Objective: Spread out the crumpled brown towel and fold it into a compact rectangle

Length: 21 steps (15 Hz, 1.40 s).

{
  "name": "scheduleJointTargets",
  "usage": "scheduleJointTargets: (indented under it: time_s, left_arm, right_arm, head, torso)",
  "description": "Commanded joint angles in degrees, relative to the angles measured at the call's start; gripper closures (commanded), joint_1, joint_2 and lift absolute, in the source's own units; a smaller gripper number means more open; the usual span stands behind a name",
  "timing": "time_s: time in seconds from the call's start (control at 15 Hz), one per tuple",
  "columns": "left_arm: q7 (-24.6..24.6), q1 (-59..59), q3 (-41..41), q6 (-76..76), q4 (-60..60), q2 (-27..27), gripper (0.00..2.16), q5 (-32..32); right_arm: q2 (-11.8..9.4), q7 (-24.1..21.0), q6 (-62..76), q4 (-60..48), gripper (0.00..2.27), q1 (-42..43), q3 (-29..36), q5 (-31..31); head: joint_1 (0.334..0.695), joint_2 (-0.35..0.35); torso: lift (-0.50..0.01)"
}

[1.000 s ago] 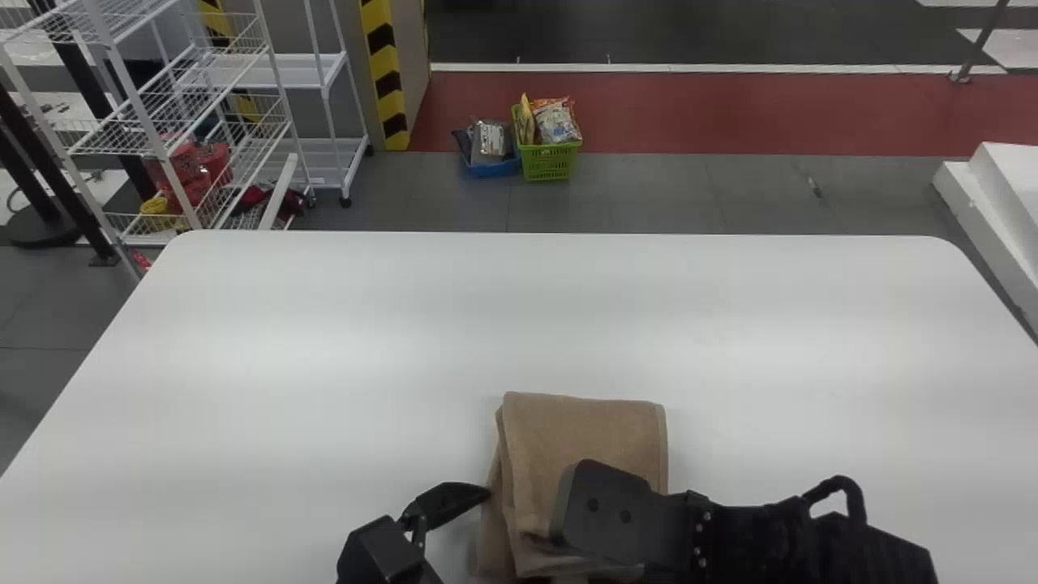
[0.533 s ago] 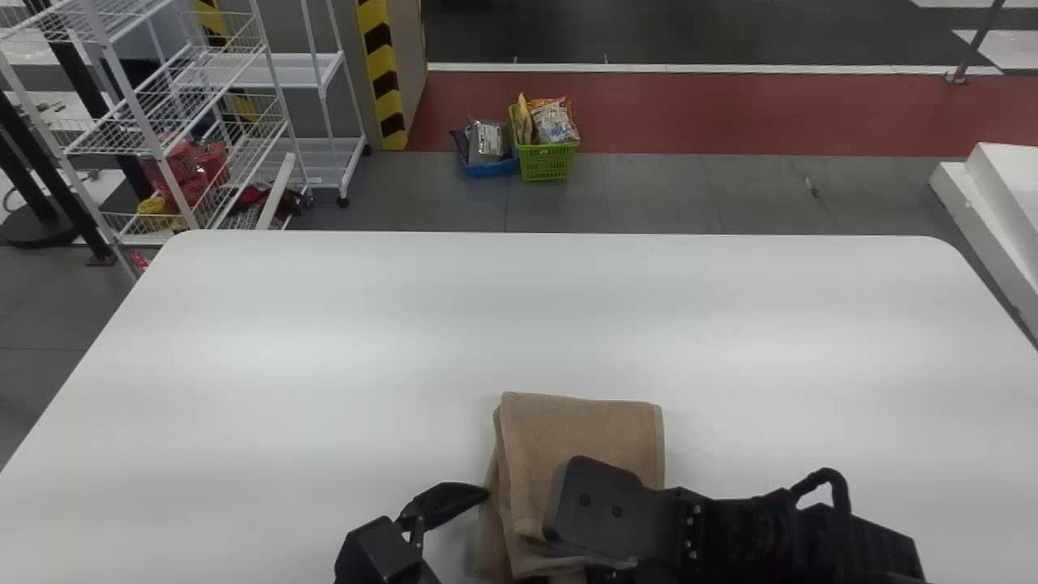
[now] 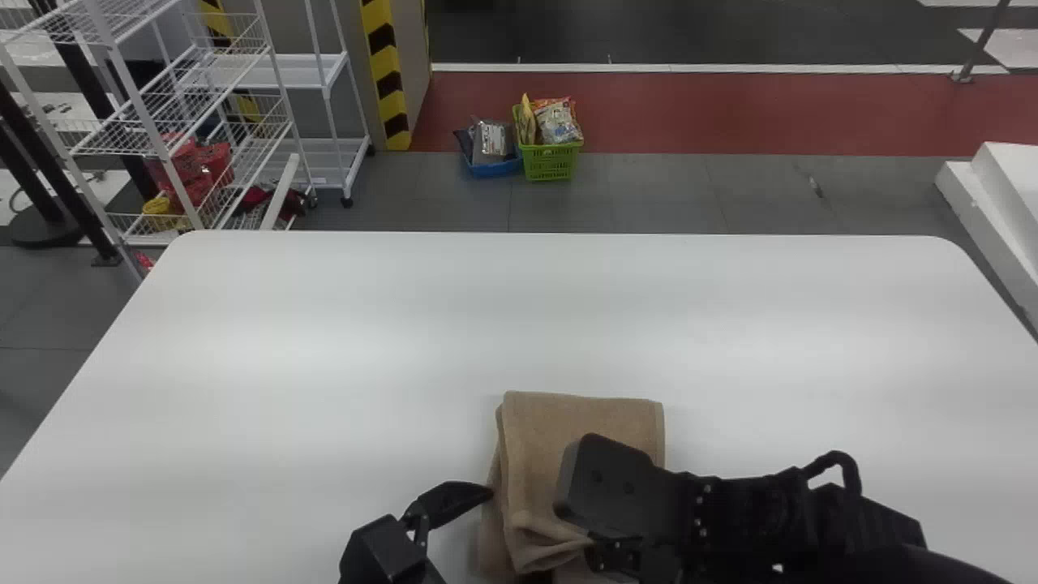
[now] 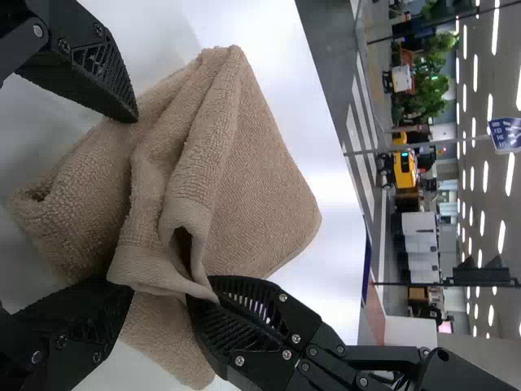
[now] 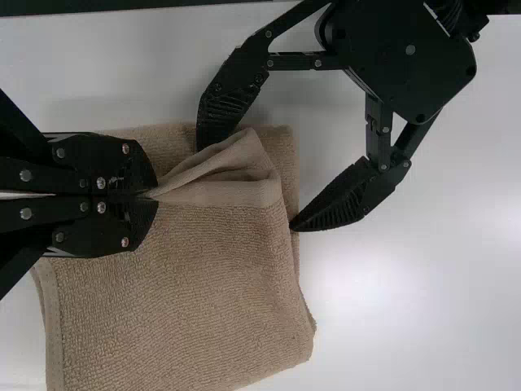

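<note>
My left gripper (image 3: 512, 532) stands open at the left side of the folded brown towel (image 3: 584, 426) in the head view. Over the towel's near right part is my right gripper (image 3: 608, 487), its tips hidden there. The right wrist view has the right gripper (image 5: 153, 195) shut on a raised edge of the towel (image 5: 187, 285). In the left wrist view, the left gripper (image 4: 128, 204) has its fingers wide apart around the near part of the layered towel (image 4: 260, 187), and a loose fold bulges up towards the right gripper's pinch.
The white table (image 3: 324, 341) extends around the towel. Beyond its far edge are a white wire rack (image 3: 162, 154) at the left and a green basket (image 3: 550, 164) on the floor. The two grippers are close together near the table's front.
The right gripper has shifted slightly away from the front edge in the head view, and the towel's near fold has bunched up beside it. The left gripper has stayed about where it was.
</note>
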State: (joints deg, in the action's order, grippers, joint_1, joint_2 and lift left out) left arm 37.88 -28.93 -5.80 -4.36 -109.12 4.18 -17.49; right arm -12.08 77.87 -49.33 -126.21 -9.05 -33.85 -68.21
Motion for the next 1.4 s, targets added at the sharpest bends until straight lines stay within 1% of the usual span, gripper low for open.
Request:
scheduleJointTargets:
  time_s: [0.0, 0.27, 0.87, 1.07, 1.33]
  left_arm:
    - [0.0, 0.0, 0.0, 0.0, 0.0, 0.0, 0.21, 0.0]
    - [0.0, 0.0, -0.1, 0.0, 0.0, 0.0, 0.21, 0.0]
    - [0.0, 0.2, -0.3, -0.2, 0.0, 0.0, 0.21, -0.1]
    - [0.0, 0.3, -0.3, 0.0, 0.0, 0.0, 0.21, -0.1]
    - [0.0, 0.3, -0.3, 0.0, 0.1, 0.0, 0.21, 0.0]
  right_arm:
    - [0.2, 0.5, -0.6, -0.7, 1.24, 0.2, 0.2, 0.6]
    - [0.1, 0.5, -1.8, -3.5, 1.24, -0.7, -0.1, 0.7]
    - [-1.4, 0.5, -3.4, -7.0, 1.24, -3.3, -1.6, -1.0]
    - [-1.1, 0.5, -3.4, -6.9, 1.24, -2.9, -2.5, -1.0]
    - [-1.0, 0.5, -3.5, -6.6, 1.23, -2.8, -3.0, -1.0]
  head:
    - [0.695, 0.036]
    - [0.695, 0.044]
    - [0.695, 0.045]
    - [0.695, 0.041]
    - [0.695, 0.054]
  torso:
    - [-0.127]
    - [-0.127]
    - [-0.127]
    - [-0.127]
    - [-0.127]
